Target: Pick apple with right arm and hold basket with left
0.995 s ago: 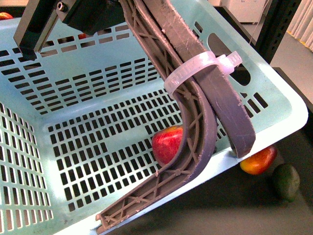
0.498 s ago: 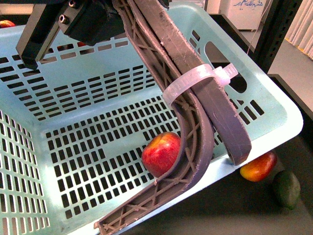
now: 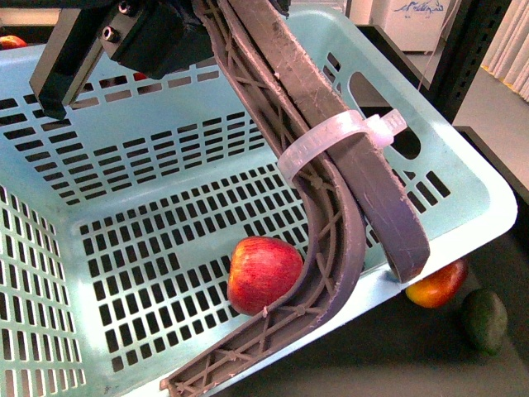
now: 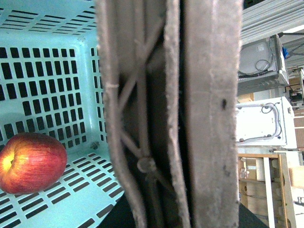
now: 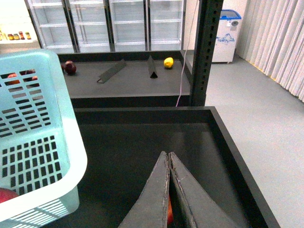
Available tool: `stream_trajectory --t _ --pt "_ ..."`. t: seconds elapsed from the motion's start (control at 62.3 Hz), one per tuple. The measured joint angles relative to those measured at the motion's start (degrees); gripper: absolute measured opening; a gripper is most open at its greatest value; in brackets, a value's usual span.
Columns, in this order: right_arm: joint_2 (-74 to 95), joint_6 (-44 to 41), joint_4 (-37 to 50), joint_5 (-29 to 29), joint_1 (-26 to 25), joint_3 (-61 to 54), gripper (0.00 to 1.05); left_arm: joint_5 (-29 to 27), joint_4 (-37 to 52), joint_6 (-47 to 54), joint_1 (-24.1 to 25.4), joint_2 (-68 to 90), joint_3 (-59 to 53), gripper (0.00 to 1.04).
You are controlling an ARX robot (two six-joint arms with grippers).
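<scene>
The light-blue slotted basket [image 3: 149, 157] hangs tilted and fills the front view. Its grey-brown handle [image 3: 331, 190] carries a white zip tie [image 3: 343, 128]. My left gripper [image 3: 194, 21] is shut on the handle's top; the left wrist view shows the handle [image 4: 199, 118] close up. The red apple [image 3: 264, 275] lies on the basket floor against the handle's lower end, and it shows in the left wrist view [image 4: 31, 161] too. My right gripper [image 5: 169, 159] is shut and empty over a black bin, beside the basket [image 5: 42, 142]. It is not in the front view.
A red-orange mango [image 3: 436, 284] and a dark green avocado [image 3: 484, 319] lie outside the basket's right corner. The black bin's wall [image 5: 228, 142] and a black post [image 5: 205, 47] are near my right gripper. A far shelf holds dark red fruits [image 5: 70, 67] and a yellow fruit [image 5: 168, 62].
The apple has rolled along the basket floor to the left and toward the camera. The basket has shifted slightly. My left gripper stays clamped on the handle.
</scene>
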Motion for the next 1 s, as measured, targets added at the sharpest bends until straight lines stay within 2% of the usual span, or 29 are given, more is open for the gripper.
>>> stream_trajectory --t 0.578,0.706,0.899,0.931,0.995 --pt "-9.86 0.00 -9.86 0.00 0.00 0.00 0.02 0.00 0.00 -0.02 0.00 0.00 0.02 0.15" --pt "-18.19 0.02 -19.28 0.07 -0.02 0.02 0.02 0.09 0.00 -0.02 0.00 0.00 0.02 0.15" --pt "-19.45 0.02 -19.82 0.09 -0.02 0.02 0.02 0.02 0.00 0.02 0.00 0.00 0.02 0.15" --pt "-19.50 0.00 -19.85 0.09 -0.02 0.02 0.03 0.04 0.00 -0.09 0.00 0.00 0.00 0.15" --pt "-19.54 0.02 -19.85 0.09 -0.02 0.02 0.15 0.00 0.00 -0.11 0.00 0.00 0.02 0.15"
